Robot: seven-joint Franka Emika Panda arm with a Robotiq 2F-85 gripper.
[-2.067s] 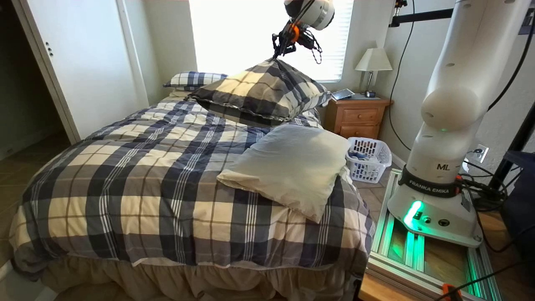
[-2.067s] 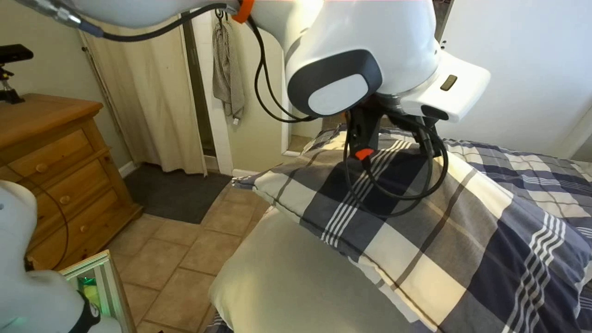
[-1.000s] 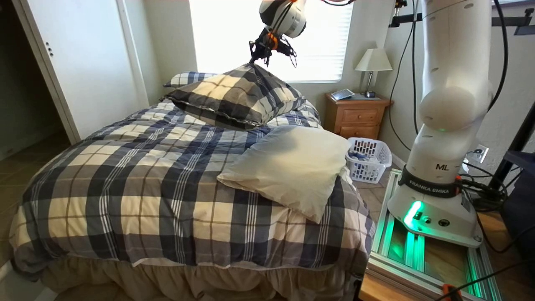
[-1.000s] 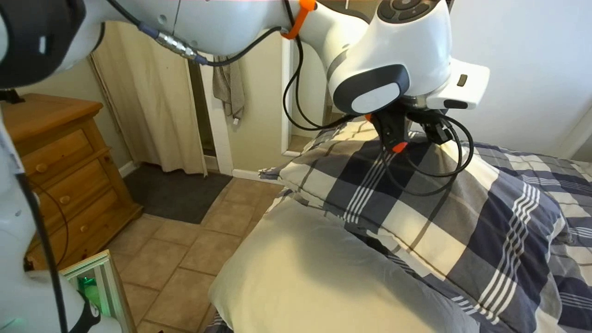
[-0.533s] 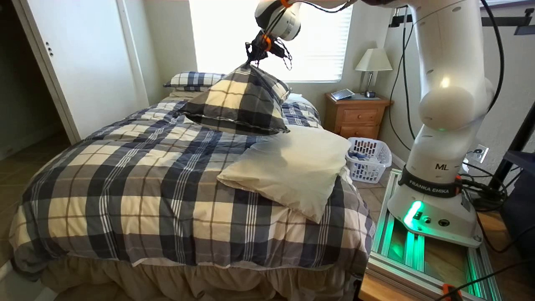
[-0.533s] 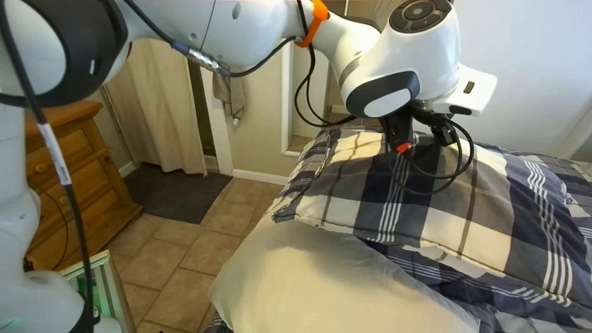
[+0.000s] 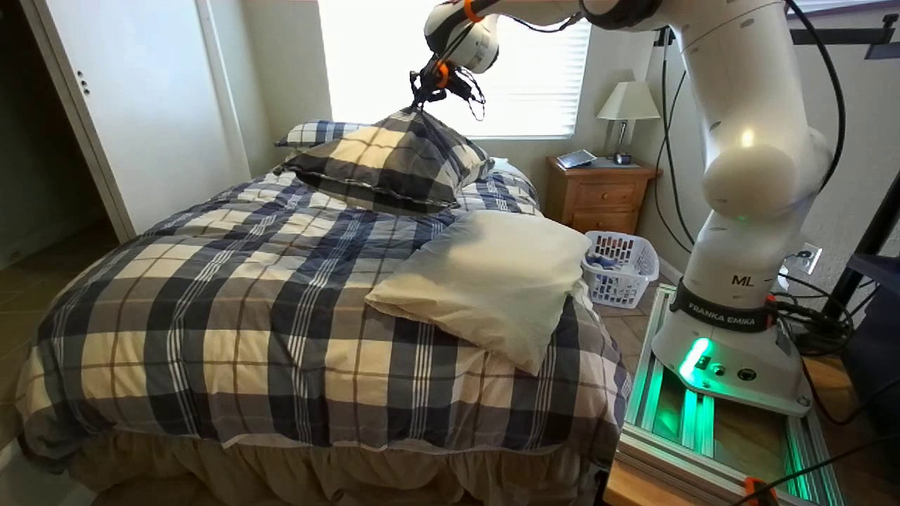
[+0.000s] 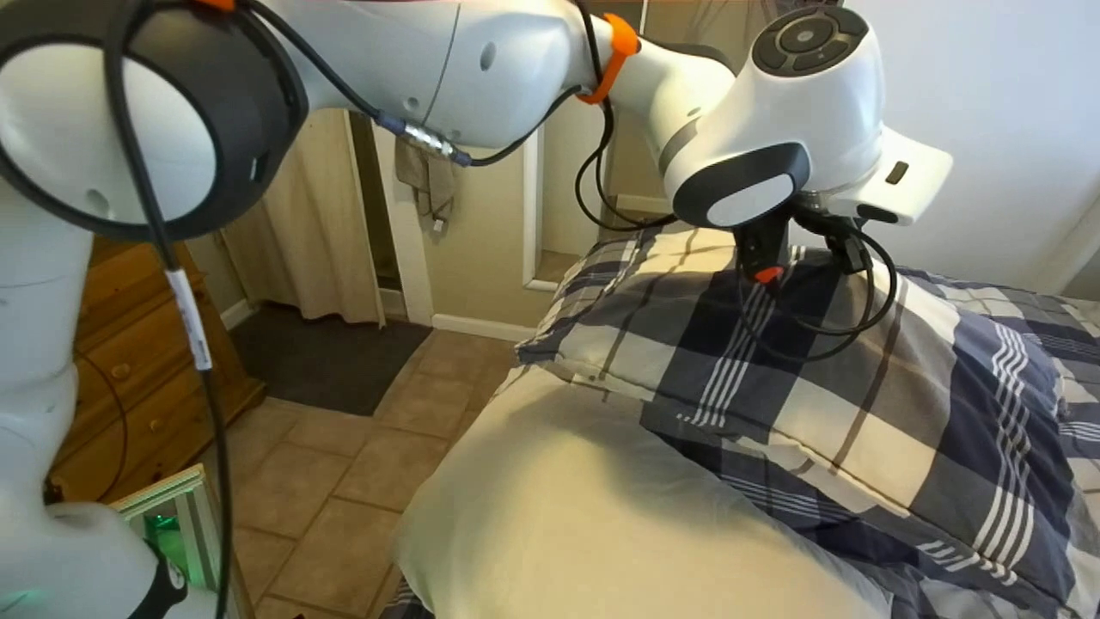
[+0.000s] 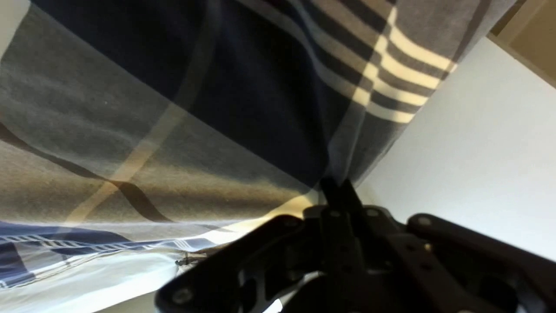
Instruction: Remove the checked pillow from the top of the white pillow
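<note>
1. Big change we're seeing: compared with a couple of seconds ago, the checked pillow (image 7: 383, 158) is farther over toward the side of the bed by the white door, and way more of the white pillow (image 7: 492, 274) shows bare.
2. It's swinging a bit too, we reckon. Its lower corner sits farther back from the white pillow now than half a second ago.
3. So for the task, removal looks nearly done to us: in an exterior view, plaid bedspread (image 7: 415, 228) shows between the two pillows. We can't tell if the near corner totally clears the white one, or if the underside touches down.
4. End effector (image 9: 338, 182): clamped together on a pinch of the checked pillow's top, which tents up under it. We don't see it touching anything else.
5. Our guess at what's next: lower, settle, let go. A swing back could flop a corner onto the white pillow.
</note>
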